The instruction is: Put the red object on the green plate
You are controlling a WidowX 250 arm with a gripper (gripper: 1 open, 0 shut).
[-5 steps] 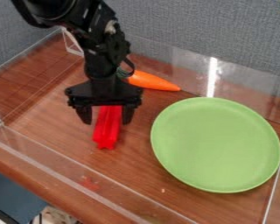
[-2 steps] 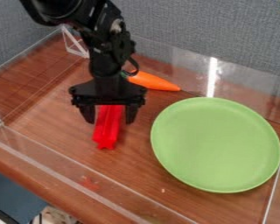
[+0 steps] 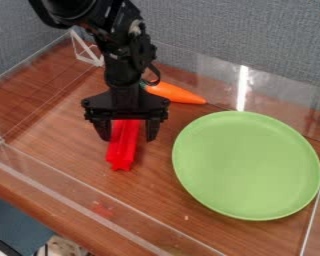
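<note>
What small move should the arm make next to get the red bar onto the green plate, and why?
Probably close the gripper on the red object. Its fingers stand open on either side of the bar's upper end, low over the wooden table, and the bar still lies to the left of the green plate, which is bare.

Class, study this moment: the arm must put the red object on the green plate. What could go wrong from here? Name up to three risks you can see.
1. The open pincer straddles only the far end of the red object, so an off-centre grip may let the bar tilt or slip.
2. The carrot lies close behind the arm and might be nudged.
3. The green plate sits beside the clear wall, so a wide swing could clip it.
</note>
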